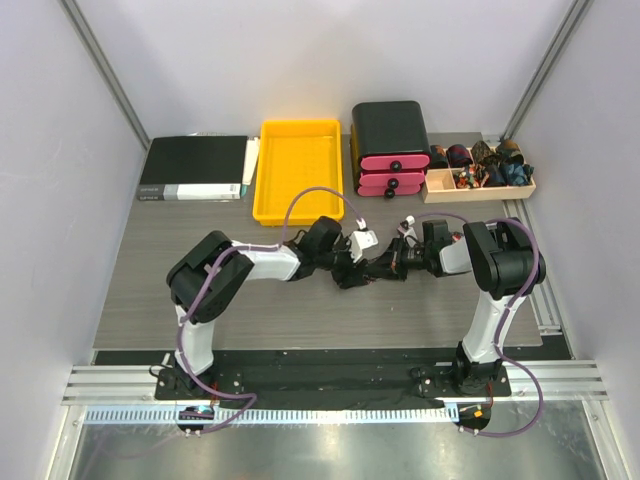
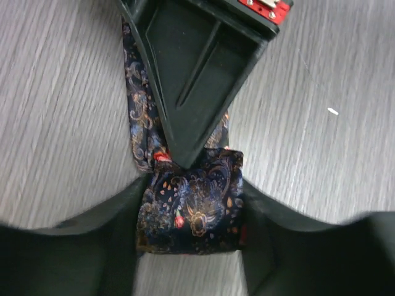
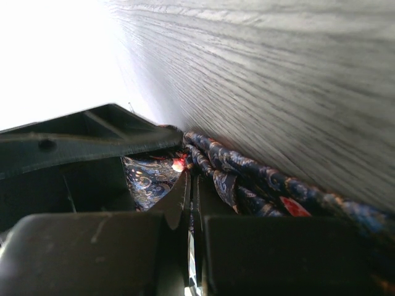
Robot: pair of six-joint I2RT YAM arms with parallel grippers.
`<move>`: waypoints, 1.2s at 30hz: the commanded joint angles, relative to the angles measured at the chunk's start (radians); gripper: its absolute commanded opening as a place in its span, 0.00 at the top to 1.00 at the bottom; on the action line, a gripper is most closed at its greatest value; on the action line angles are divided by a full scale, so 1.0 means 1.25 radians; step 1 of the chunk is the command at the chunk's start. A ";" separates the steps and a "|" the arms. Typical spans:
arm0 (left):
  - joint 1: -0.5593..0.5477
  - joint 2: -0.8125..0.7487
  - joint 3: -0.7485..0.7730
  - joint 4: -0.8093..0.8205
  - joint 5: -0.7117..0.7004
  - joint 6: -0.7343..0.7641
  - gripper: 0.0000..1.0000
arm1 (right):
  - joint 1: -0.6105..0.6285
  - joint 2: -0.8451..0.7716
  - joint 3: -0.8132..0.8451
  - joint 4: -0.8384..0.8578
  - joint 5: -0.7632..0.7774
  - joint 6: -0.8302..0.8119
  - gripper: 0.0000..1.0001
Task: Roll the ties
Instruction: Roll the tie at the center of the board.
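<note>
Tie roll [image 2: 196, 206] hugged between left claw [image 2: 192, 237] fingers
Loose tail [image 2: 137, 111] runs straight ahead, under the pinched-shut right claw [image 2: 184, 154], tip touching roll.

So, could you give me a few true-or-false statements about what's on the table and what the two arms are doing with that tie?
1. A yellow tray stands at the back of the table. True.
2. The tie lies flat at full length, untouched. False: one end is rolled up, with the left arm's jaws against both sides of the roll.
3. The right arm's jaws are wide open. False: they are shut, with their tip on the tie just behind the roll.
4. The wooden box at the back right holds several small dark bundles. True.
5. The black box with pink drawers stands left of the yellow tray. False: it stands to the tray's right, and a black binder lies to the left.
</note>
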 commanded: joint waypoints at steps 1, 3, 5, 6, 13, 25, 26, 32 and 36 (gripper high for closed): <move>-0.012 0.033 0.077 -0.155 -0.042 0.038 0.54 | -0.002 0.011 -0.008 -0.017 0.095 -0.030 0.99; -0.012 0.035 0.096 -0.269 -0.049 0.116 0.70 | -0.004 -0.012 -0.007 -0.017 0.083 -0.023 0.99; -0.012 0.027 0.099 -0.327 -0.065 0.156 0.78 | -0.005 -0.032 0.002 -0.030 0.069 -0.023 0.95; -0.012 0.026 0.112 -0.398 -0.071 0.189 0.80 | -0.004 -0.053 0.013 -0.056 0.066 -0.026 0.90; -0.011 0.059 0.197 -0.640 -0.082 0.306 0.89 | -0.035 -0.151 0.117 -0.274 0.024 -0.137 0.78; -0.024 0.103 0.285 -0.731 -0.137 0.304 0.86 | -0.058 -0.169 0.100 -0.362 -0.044 -0.176 0.67; -0.027 0.107 0.288 -0.729 -0.145 0.300 0.84 | -0.054 -0.169 0.080 -0.342 -0.050 -0.160 0.62; -0.029 0.106 0.284 -0.714 -0.147 0.258 0.76 | -0.011 -0.168 0.023 -0.179 -0.047 -0.044 0.59; -0.029 0.105 0.274 -0.699 -0.151 0.255 0.76 | 0.020 -0.141 -0.008 -0.064 -0.033 0.031 0.58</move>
